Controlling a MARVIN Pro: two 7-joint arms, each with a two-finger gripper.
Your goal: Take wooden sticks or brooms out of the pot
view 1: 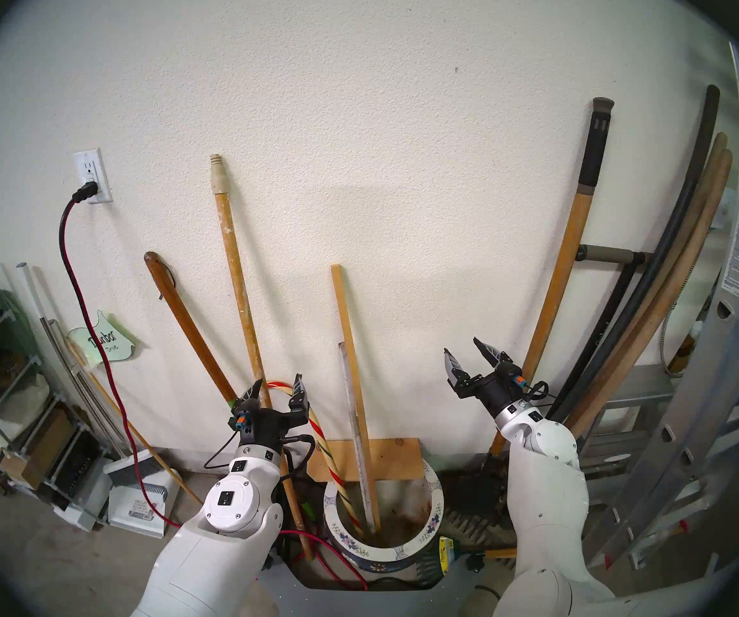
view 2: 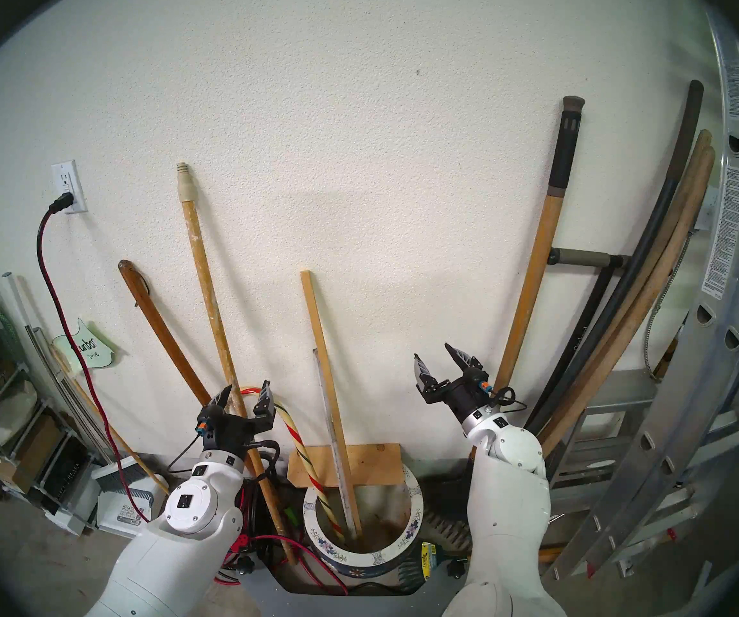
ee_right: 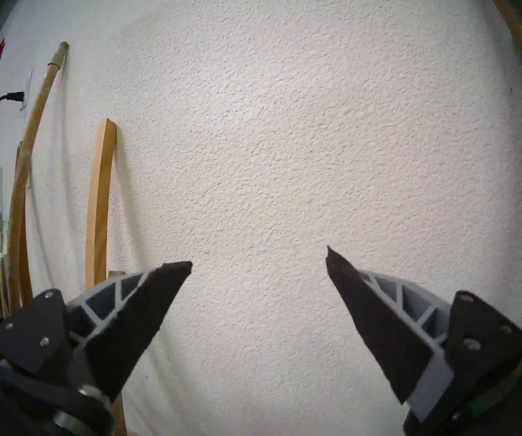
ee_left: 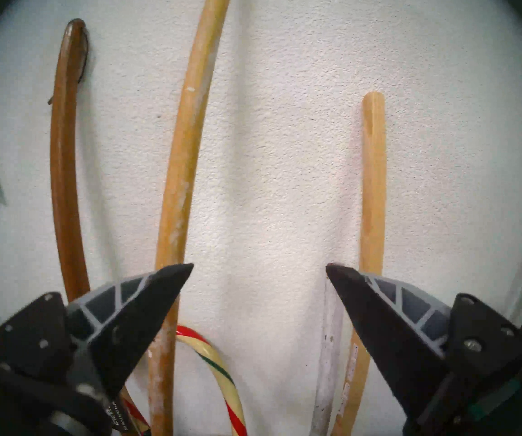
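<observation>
The pot [view 1: 435,497] is round, with a dark blue body and a wide white rim with small purple flowers. It sits on the floor by the wall, below and between the two grippers. A red cable runs by its near left side, and its bottom is hard to see.

Three things stand in the pot. One is a thin square stick of pale wood [view 1: 347,335] that leans on the wall. It is up and to the right of the left gripper [view 1: 277,389]. Beside it is a flat grey-white strip [view 1: 352,407], and it is hard to tell what that is made of. The third is a cane with red, green and cream stripes [view 1: 332,460], whose hooked top curves just behind the left gripper.

The long orange-brown wooden shaft [view 1: 557,291] with the black rubber end is out of the pot. It leans on the wall just to the right of the right gripper [view 1: 468,355], and the right arm hides its lower end.

Both grippers are wide open and hold nothing. Each points at the bumpy white wall.

The paint-spotted pole with a cream tip [view 1: 236,269] passes right behind the left gripper. The dark brown pole [view 1: 185,322] is further left. A shiny metal ladder [view 1: 732,291] is cut off at the far right.
</observation>
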